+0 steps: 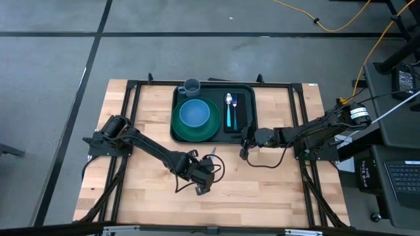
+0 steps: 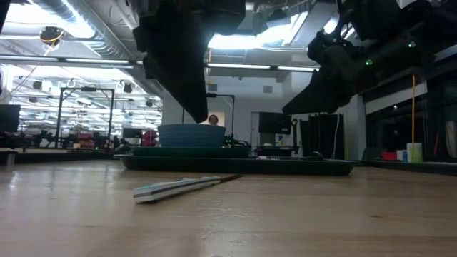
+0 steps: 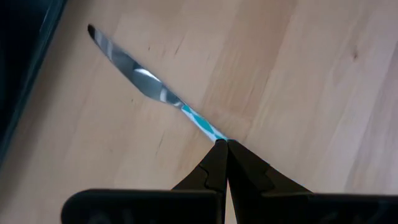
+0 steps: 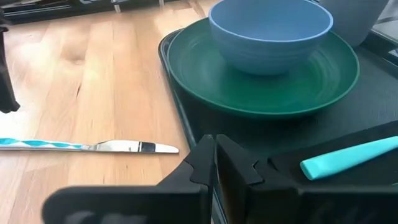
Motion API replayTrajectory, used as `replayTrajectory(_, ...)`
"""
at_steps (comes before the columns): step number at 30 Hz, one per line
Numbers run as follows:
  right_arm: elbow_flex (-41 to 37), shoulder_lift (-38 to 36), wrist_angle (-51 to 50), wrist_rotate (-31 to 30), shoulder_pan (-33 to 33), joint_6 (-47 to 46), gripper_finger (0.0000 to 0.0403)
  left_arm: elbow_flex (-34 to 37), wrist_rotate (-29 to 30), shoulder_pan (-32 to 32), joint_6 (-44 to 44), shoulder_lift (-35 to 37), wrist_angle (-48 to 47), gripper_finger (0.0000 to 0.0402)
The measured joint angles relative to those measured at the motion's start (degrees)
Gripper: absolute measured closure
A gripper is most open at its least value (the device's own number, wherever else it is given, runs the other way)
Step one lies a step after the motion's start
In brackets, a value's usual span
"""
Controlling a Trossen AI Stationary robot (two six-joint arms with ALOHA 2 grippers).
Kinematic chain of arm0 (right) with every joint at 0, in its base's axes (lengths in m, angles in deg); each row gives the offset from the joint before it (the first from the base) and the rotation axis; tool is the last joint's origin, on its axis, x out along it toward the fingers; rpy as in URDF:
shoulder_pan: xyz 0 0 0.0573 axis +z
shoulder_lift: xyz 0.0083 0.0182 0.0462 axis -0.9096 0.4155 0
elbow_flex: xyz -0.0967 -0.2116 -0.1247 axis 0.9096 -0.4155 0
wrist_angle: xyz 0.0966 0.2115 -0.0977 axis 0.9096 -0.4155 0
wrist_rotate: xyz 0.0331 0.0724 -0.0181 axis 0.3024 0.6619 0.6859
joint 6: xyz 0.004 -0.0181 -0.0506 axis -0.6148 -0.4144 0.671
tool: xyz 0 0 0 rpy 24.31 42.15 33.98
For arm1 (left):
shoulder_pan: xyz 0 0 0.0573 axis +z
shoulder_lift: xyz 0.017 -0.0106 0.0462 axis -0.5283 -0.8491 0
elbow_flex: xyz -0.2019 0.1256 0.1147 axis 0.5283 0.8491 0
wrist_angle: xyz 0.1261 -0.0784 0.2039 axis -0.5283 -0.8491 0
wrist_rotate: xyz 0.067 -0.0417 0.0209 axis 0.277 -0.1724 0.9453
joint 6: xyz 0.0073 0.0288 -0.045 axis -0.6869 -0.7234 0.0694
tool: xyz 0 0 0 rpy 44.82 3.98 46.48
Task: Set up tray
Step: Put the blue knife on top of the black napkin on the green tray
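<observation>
From above, I am seeing the large dark green rectangular plastic tray (image 1: 176, 98) sitting at the far middle of the wooden table (image 1: 275, 190), carrying a round green plate (image 1: 211, 128) with a pale blue bowl (image 1: 194, 113) on it, a grey cup (image 1: 191, 86) in its far corner, and a flat black rectangle (image 1: 246, 118) bearing a spoon (image 1: 229, 109) with a turquoise handle. My left gripper (image 1: 202, 183) is hovering over the bare wood on the near side of the tray, and my right gripper (image 1: 245, 149) is waiting just beside the tray's near right corner. At table height, a table knife with a silver blade and turquoise handle (image 2: 178, 187) is lying flat on the wood, in front of the tray. Through my left wrist, my fingers are pressed together with nothing between them, their tips meeting right at the end of the knife's handle (image 3: 202, 123), which is lying loose. Through my right wrist, those fingers are likewise closed and empty, at the tray's rim. I judge the knife is the piece left to place; next I am needing to part my left fingers, straddle the handle, pinch it, and carry it to the black rectangle.
</observation>
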Motion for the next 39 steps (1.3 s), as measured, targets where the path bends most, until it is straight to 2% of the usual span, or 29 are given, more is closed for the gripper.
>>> replayTrajectory(5,0.0,0.0,-0.3,0.0,0.0,0.9,0.0380,0.0,0.0,0.0,7.9,0.0,0.4,0.0389)
replayTrajectory(11,0.0,0.0,-0.4,0.0,0.0,2.9,0.0380,0.0,-0.8,-0.8,15.4,0.0,0.4,0.0346)
replayTrajectory(19,0.0,0.0,-1.8,0.0,0.0,2.9,0.0380,0.0,-0.9,-3.5,19.2,0.0,2.2,0.0274)
replayTrajectory(26,0.0,0.0,-3.6,0.0,0.0,2.6,0.0380,0.4,2.7,-5.3,22.3,0.1,3.7,0.0225)
replayTrajectory(32,0.0,0.0,-3.5,0.0,0.0,2.6,0.0380,4.1,3.0,-5.4,24.7,0.1,7.1,0.0202)
replayTrajectory(39,0.0,0.0,-3.5,0.0,0.0,2.5,0.0380,7.1,3.3,-5.3,25.2,-0.3,12.2,0.0196)
